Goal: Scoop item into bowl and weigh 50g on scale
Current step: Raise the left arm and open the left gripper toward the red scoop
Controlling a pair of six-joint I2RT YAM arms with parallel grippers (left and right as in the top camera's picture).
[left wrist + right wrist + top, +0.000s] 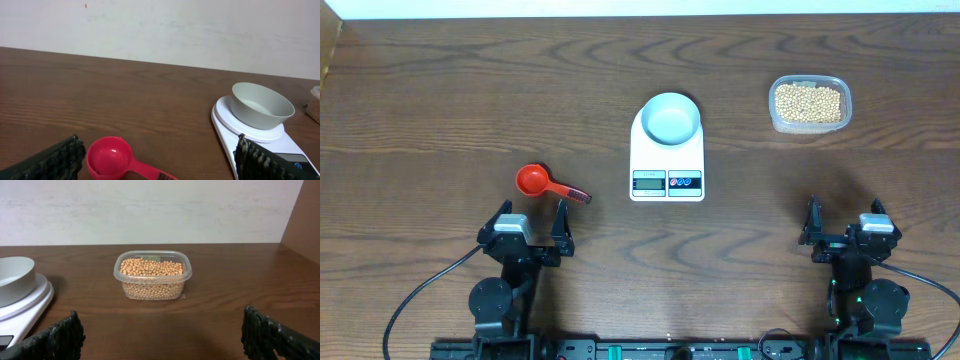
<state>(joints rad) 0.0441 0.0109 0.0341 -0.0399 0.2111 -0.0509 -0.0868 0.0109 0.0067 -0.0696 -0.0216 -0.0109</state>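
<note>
Overhead, centre frame: white digital scale [667, 160] on a dark wooden table [440, 100], with a pale blue bowl [671, 118] seated on its platform. A clear plastic tub [809, 128] of tan beans [808, 101] is at upper right, well apart; a red measuring scoop [532, 180] is left of centre; the left gripper [532, 212] at lower left and the right gripper [845, 215] at lower right both have jaws spread wide, holding nothing. Left wrist view: scoop at bottom edge between the parted fingers, bowl on scale at right. Right wrist view: tub of beans at centre, scale at left edge, fingers parted at the lower corners.
</note>
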